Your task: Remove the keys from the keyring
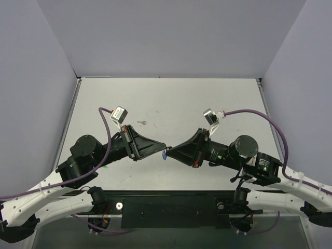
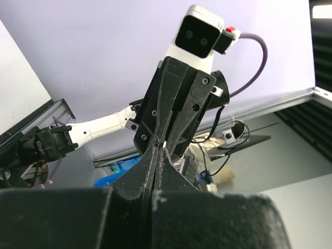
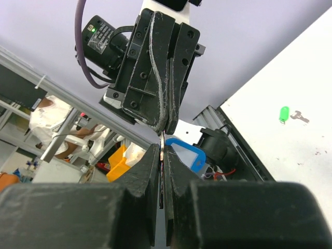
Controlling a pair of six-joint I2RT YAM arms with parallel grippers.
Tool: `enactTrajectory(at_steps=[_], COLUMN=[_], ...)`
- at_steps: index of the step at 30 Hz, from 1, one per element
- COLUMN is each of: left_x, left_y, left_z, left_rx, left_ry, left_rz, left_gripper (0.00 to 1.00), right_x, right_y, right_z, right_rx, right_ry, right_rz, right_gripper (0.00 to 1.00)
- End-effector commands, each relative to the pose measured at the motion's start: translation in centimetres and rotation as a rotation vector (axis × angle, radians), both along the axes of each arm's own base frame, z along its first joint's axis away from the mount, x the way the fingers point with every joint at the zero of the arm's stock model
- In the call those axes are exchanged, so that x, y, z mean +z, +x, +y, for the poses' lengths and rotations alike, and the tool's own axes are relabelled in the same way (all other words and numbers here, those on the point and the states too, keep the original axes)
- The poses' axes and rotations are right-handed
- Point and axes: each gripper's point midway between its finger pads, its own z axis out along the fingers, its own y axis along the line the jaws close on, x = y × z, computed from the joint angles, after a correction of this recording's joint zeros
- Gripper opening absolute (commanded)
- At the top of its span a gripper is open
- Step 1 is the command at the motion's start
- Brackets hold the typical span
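- The right gripper's [image 3: 162, 151] jaws are pressed together, clamped on a thin metal piece [image 3: 163, 141] that shows edge-on.
- The left gripper [image 3: 163, 129] meets it tip to tip. Its jaws are also together, pinching the far end of the same piece, and the whole pinch is held up off the worktop [image 3: 290, 161].
- The blue key tag [image 3: 187, 157] hangs just beside the pinch, below the left jaws.
- Well apart from the arms, a small silver key [image 3: 299, 117] lies on the worktop just beside a green tag [image 3: 284, 114].
- To do this step well, I judge that one pair of jaws should stay firm while the other turns the metal round the ring's coil. A straight tug would likely slip off something so thin. The tag should be left to dangle clear.
- The closed jaws cover nearly all of the metal piece, so I cannot tell whether it is ring, key or both.
- I also cannot tell whether the loose key came from this ring or is joined to the green tag.
- In the left wrist view the pinch point hides everything held.
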Motion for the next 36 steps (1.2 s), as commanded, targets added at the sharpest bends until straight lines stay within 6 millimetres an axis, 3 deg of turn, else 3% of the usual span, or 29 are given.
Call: enactTrajectory(at_steps=[1,9,13,15,17,18,19,20,21,22,23,25,31,36], left_x=[-1.3,-1.2,-1.6,-1.8,-1.6,-0.2,-1.1,0.2,-0.4,0.4,-0.9,-1.3,1.1,1.9], left_y=[2.2,2.6,2.6,2.4,2.1,1.9,1.8,1.5,1.3,0.7,0.7,0.3,-4.4,-5.2], left_z=[0.0,0.8,1.7,2.5,3.6,4.3,4.7,5.1,5.5,5.5,5.4,5.6,3.6,2.9], left_rx=[0.094,0.136,0.174,0.19,0.202,0.213,0.21,0.206,0.191,0.158,0.132,0.091,-0.189,-0.248], left_ry=[-0.048,-0.052,0.052,0.14,0.221,0.222,0.294,0.3,0.364,0.381,0.458,0.513,0.364,0.311], left_rz=[0.14,0.148,0.078,0.021,-0.046,-0.081,-0.13,-0.18,-0.236,-0.287,-0.33,-0.383,-0.578,-0.655], left_gripper=[0.0,0.0,0.26,0.46,0.51,0.52,0.54,0.58,0.64,0.65,0.68,0.69,0.63,0.66], right_x=[3.5,3.4,3.2,3.3,3.2,3.4,2.7,2.8,2.3,2.6,2.4,2.7,3.1,3.3], right_y=[-0.6,-0.6,-0.9,-1.5,-2.0,-2.2,-2.4,-2.6,-2.8,-2.9,-3.3,-3.8,-5.5,-6.0], right_z=[-0.5,-0.5,-0.4,-0.4,-0.5,-0.5,-0.6,-0.7,-0.6,-0.8,-0.7,-0.8,-0.7,-0.5], right_rx=[0.018,0.018,0.039,0.067,0.099,0.107,0.118,0.126,0.141,0.144,0.17,0.199,0.297,0.331], right_ry=[0.116,0.114,0.1,0.086,0.061,0.05,0.012,0.004,-0.022,-0.021,-0.032,-0.031,-0.031,-0.029], right_rz=[-0.06,-0.06,-0.06,-0.065,-0.071,-0.076,-0.081,-0.085,-0.087,-0.094,-0.094,-0.098,-0.102,-0.099], right_gripper=[0.0,0.0,0.0,0.0,0.0,0.0,0.0,0.0,0.0,0.0,0.0,0.0,0.0,0.0])
